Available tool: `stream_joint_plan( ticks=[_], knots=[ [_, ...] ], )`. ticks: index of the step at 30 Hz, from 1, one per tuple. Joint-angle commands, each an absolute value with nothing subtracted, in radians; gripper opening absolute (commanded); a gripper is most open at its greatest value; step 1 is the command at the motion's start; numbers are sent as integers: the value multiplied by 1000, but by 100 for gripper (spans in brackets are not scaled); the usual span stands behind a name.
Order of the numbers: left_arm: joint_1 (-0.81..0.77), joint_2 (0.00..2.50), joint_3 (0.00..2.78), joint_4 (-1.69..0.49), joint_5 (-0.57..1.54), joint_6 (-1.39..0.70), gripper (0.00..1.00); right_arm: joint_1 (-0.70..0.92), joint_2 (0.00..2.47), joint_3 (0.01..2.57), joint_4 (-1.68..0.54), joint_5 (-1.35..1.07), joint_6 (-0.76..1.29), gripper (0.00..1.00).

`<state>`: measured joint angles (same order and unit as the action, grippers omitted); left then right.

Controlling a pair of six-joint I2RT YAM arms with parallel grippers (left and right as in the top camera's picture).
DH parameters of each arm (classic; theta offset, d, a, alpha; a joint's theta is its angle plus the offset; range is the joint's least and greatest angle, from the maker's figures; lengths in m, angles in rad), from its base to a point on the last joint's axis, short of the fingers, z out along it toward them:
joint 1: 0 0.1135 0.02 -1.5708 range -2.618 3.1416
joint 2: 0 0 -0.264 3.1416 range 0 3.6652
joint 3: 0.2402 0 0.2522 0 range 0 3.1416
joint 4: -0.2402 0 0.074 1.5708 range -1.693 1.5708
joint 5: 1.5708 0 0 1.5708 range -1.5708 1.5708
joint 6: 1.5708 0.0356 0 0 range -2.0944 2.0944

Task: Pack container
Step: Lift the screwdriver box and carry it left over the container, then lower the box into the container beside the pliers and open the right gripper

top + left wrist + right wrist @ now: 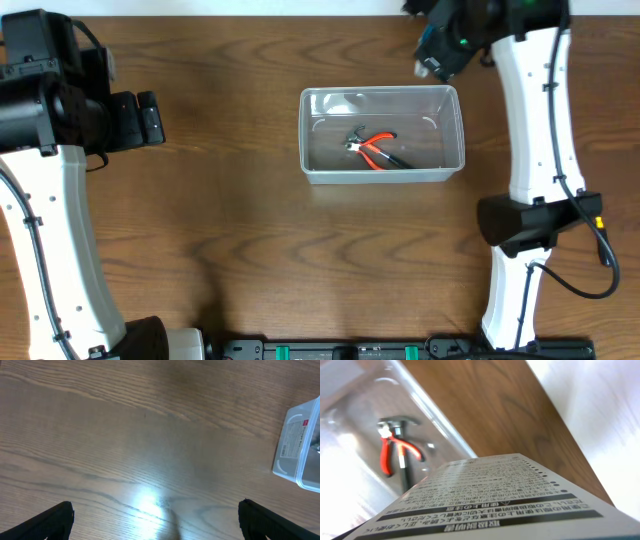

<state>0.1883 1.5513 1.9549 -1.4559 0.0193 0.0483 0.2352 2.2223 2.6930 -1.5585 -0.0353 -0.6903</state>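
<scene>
The clear plastic container [311, 135] stands at the table's middle back. Inside lie red-handled pliers [374, 150] and a small dark metal tool [356, 133]. My right gripper [445, 42] is up at the back right, just beyond the container's far right corner, its fingers around a small blue-and-white box [428, 62]. In the right wrist view the box's printed face [490, 495] fills the lower frame and hides the fingers, with the container [445, 430] and pliers [387, 452] below it. My left gripper [150, 118] is open and empty at the far left; its fingers [156, 522] are spread over bare wood.
The container's labelled end wall [295, 442] shows at the right edge of the left wrist view. The table's back edge runs just behind the right gripper [300, 8]. Arm bases stand at the front left and front right.
</scene>
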Motion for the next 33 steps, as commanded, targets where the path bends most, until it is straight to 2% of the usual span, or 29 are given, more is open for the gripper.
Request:
stream_joint_plan(
  ticks=[1,19,26,33],
  knots=[
    [191,1555,1974,-1457,18,39,98,268,2206,2679,-1565,-43,-723,81],
    [191,1555,1974,-1457,18,39,98,310,2212,2627,-1692,-166,-719,78],
    [191,1555,1974,-1457,18,39,98,315,2212,2486,-1690,-166,-712,74],
    [191,1555,1974,-1457,18,39,98,315,2212,2344,-1659,-148,-729,74]
  ],
)
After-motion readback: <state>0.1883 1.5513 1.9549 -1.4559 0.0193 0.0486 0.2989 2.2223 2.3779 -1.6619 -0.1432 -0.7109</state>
